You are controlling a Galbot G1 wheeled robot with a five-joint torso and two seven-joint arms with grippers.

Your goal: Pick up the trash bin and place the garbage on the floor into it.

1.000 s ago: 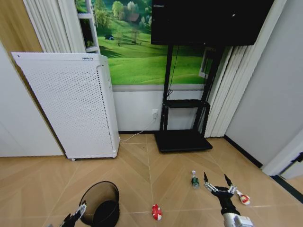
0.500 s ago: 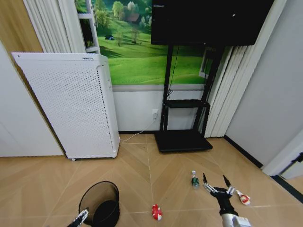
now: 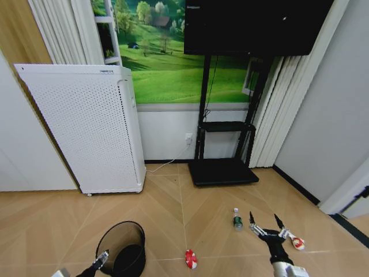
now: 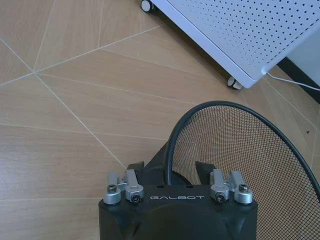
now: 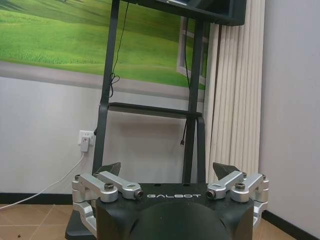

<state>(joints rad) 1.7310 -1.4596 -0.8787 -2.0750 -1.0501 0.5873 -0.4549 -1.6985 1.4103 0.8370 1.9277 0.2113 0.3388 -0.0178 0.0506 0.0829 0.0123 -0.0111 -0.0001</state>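
Note:
The trash bin (image 3: 123, 243), a black wire-mesh basket, stands upright on the wood floor at the lower left. My left gripper (image 3: 99, 261) is at its near rim. In the left wrist view the left gripper (image 4: 172, 167) is open, one finger inside and one outside the trash bin (image 4: 240, 150) rim. The garbage lies on the floor: a red-and-white piece (image 3: 190, 259) in the middle, a small clear bottle (image 3: 236, 219), and another red-and-white piece (image 3: 296, 242) at the right. My right gripper (image 3: 266, 226) hangs open between the bottle and that piece, holding nothing; the right gripper (image 5: 167, 169) faces the wall.
A tall white perforated appliance (image 3: 86, 127) on castors stands behind the bin, close to it (image 4: 240, 30). A black TV stand (image 3: 222, 167) with a flat base and a cable stands against the far wall. White curtains (image 3: 277, 109) hang at the right.
My left gripper has shifted slightly along the bin's near rim at the bottom of the view. The right gripper has moved only a little. Bin and garbage lie as before.

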